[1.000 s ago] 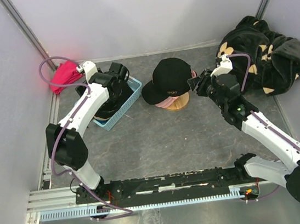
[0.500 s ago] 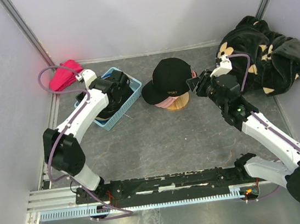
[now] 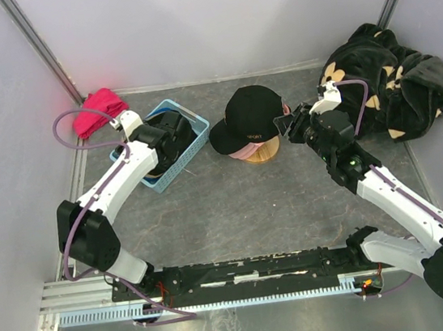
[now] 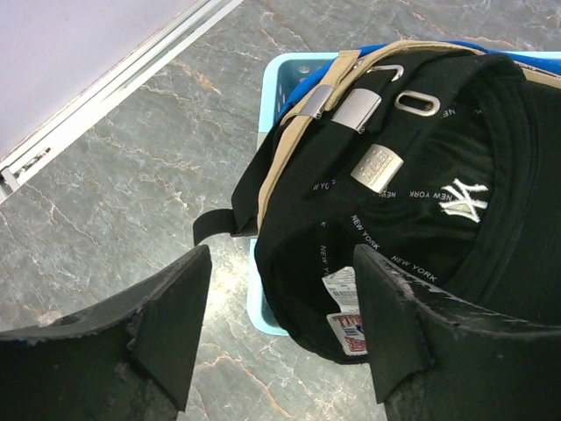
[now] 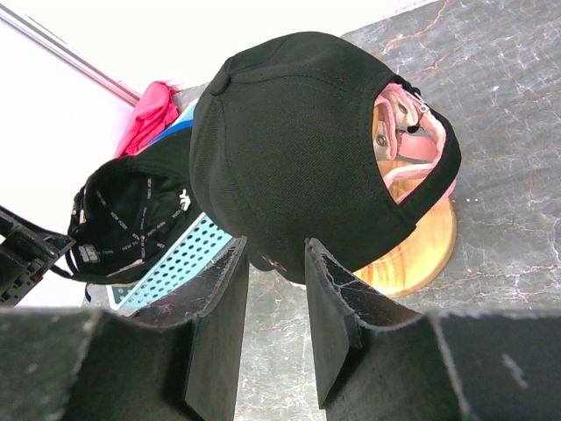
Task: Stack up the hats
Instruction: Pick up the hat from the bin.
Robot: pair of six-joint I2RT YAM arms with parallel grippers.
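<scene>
Step, likely: fetching next cap | left gripper (image 4: 280, 263), fingers apart, empty, over black white-lettered fabric cap (image 4: 412, 219) in light-blue plastic basket (image 4: 270, 96), ten o'clock | right gripper (image 5: 273, 250), fingers apart, beside stacked black cap (image 3: 251, 112), twelve o'clock | next: lower, pinch cap's edge.

Black cap (image 3: 254, 112), pink cap (image 5: 419, 145), light-blue basket (image 3: 184, 160), black fabric (image 3: 407, 84) with beige flowers.

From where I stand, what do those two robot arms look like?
The left arm and right arm are white tubes joined by chunky black joints. A purple cable loops along each. Each ends in two flat black fingers. A small green light glows on the right one.
</scene>
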